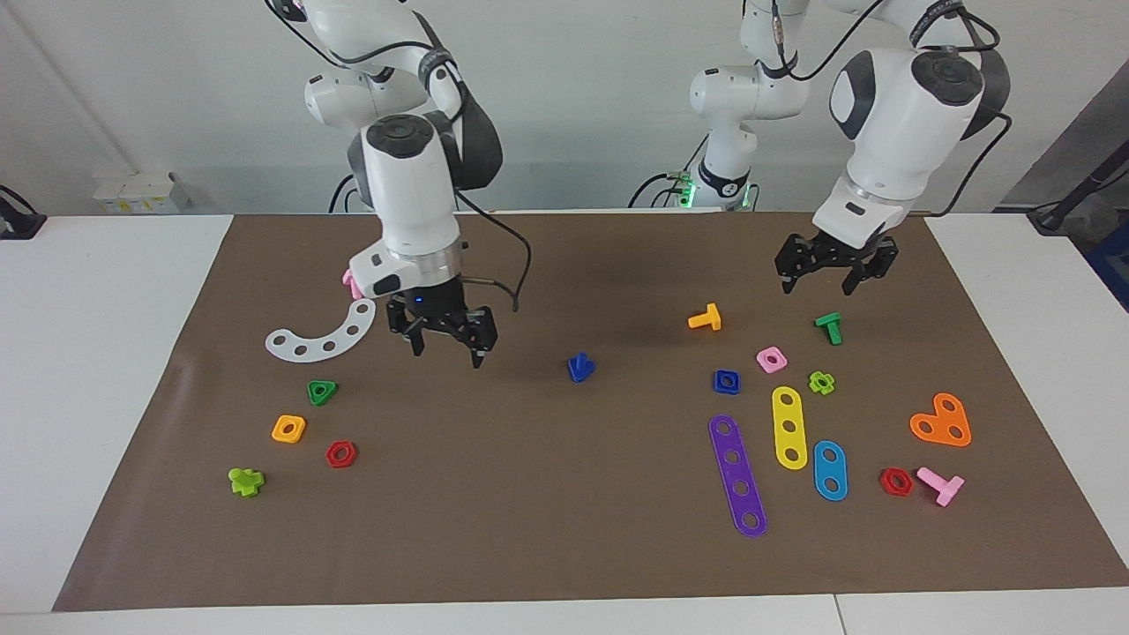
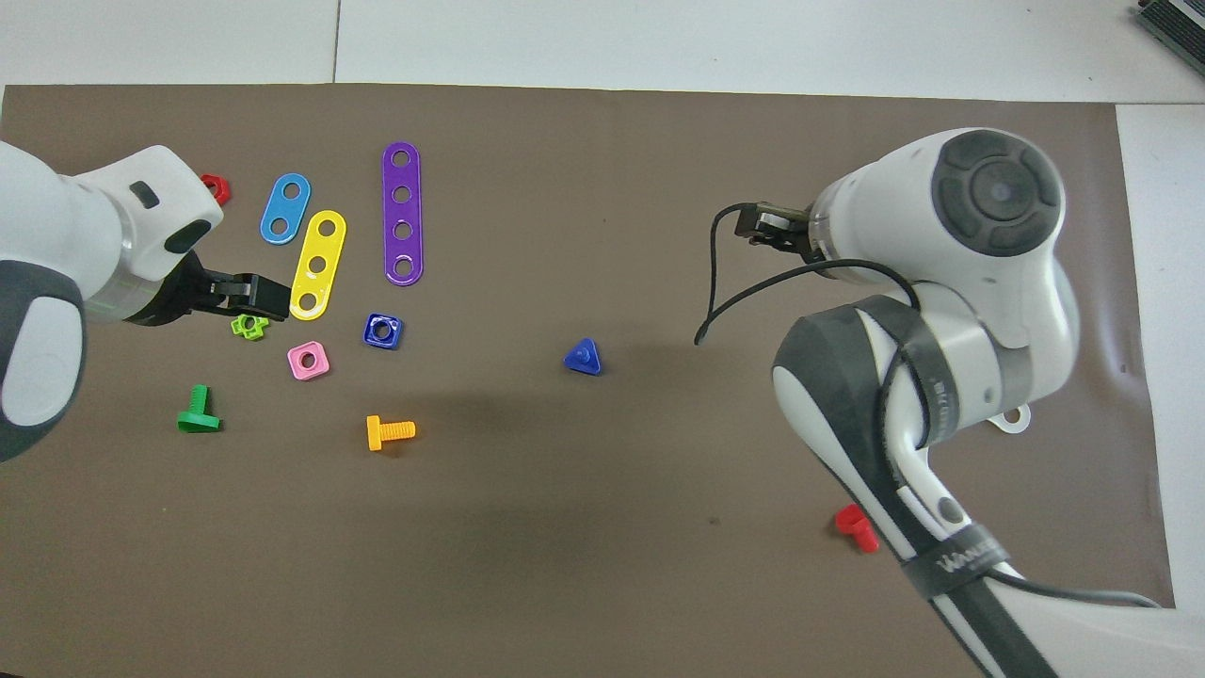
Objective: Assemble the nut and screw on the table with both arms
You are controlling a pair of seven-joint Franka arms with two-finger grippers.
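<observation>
The white table with its brown paper-like mat (image 1: 529,529) carries everything. The right gripper (image 1: 447,346) hangs empty, fingers spread, the small blue plastic triangular-headed screw (image 1: 579,367) beside it toward the left arm's end. The left gripper (image 1: 825,280), also spread, hovers over the mat near the small blue plastic square nut (image 1: 726,381)

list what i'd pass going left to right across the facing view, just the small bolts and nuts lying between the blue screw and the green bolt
blue screw → orange bolt → blue nut → pink square nut → light green nut → green bolt
</observation>
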